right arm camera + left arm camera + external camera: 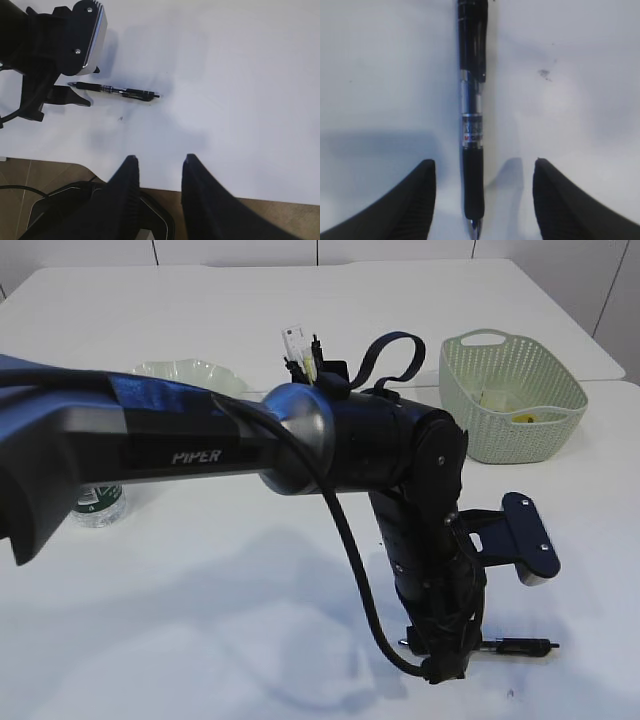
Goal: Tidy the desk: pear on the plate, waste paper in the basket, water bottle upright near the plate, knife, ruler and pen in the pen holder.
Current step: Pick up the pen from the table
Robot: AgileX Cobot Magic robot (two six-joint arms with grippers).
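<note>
L gripper (482,200) open wide, straddling pen (472,120) flat on table, long axis running fwd between fingers, slightly left of centre; R gripper (159,190) narrow, empty, well apart; L arm nearer

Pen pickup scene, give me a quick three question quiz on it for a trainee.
1. True or false: the left pincer is already shut on the pen.
2. Which is in the woven basket? A) something yellow B) the pen C) the bottle
3. Fill in: the right pincer hangs over the table's ____.

Key: 1 false, its fingers straddle the pen, apart from it. 2 A. 3 edge.
</note>
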